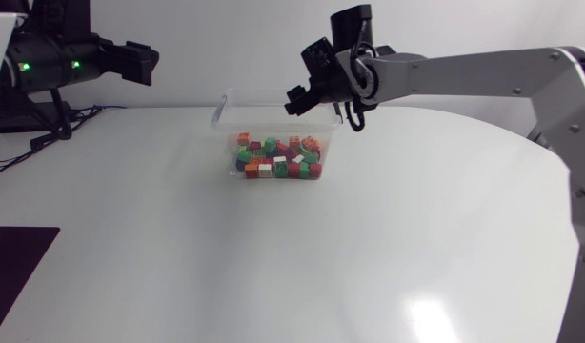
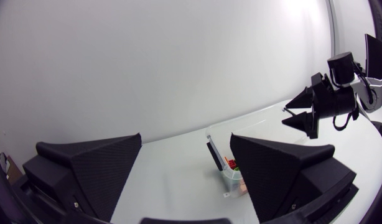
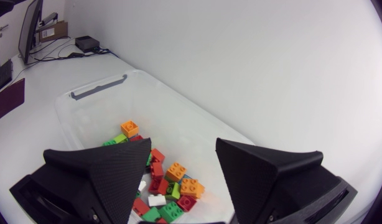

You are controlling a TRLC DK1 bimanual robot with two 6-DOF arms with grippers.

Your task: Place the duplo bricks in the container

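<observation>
Bricks piled in container, upper centre of frame. Right gripper above them, wide open, empty; left gripper upper left, open, empty. Look light, rigid, smooth; best pinched across flat sides.

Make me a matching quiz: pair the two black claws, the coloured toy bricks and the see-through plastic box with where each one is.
1. left matte black gripper
2. right matte black gripper
3. coloured plastic duplo bricks
4. clear plastic container

A. piled inside the container
B. open, hovering over the container
C. open, off at the left, apart from the container
D. standing on the white table

Pairs: 1-C, 2-B, 3-A, 4-D.
</observation>
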